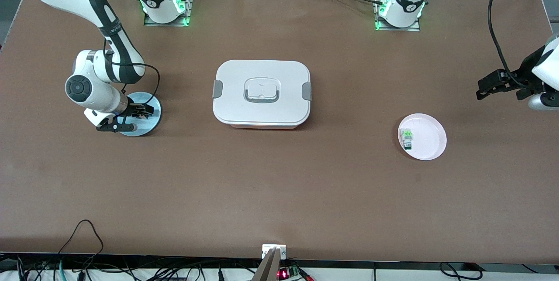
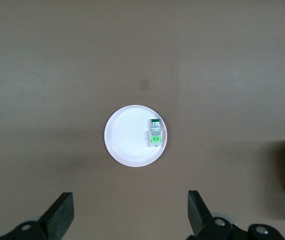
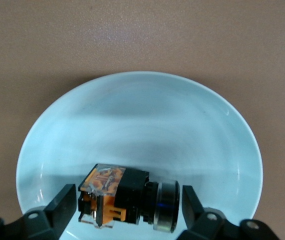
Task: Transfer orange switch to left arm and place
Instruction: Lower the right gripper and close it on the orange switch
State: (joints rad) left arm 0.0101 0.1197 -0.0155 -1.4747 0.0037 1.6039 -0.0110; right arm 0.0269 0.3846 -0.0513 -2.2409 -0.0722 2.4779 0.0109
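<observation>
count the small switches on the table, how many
2. The orange switch lies on the blue plate at the right arm's end, between the right gripper's open fingers. The green switch lies on the white plate.

A pale blue plate (image 1: 150, 119) is sitting on the brown table (image 1: 279, 185) toward the right arm's end. A white plate (image 1: 430, 139) is lying toward the left arm's end, carrying 1 green-topped switch (image 1: 407, 138).
</observation>
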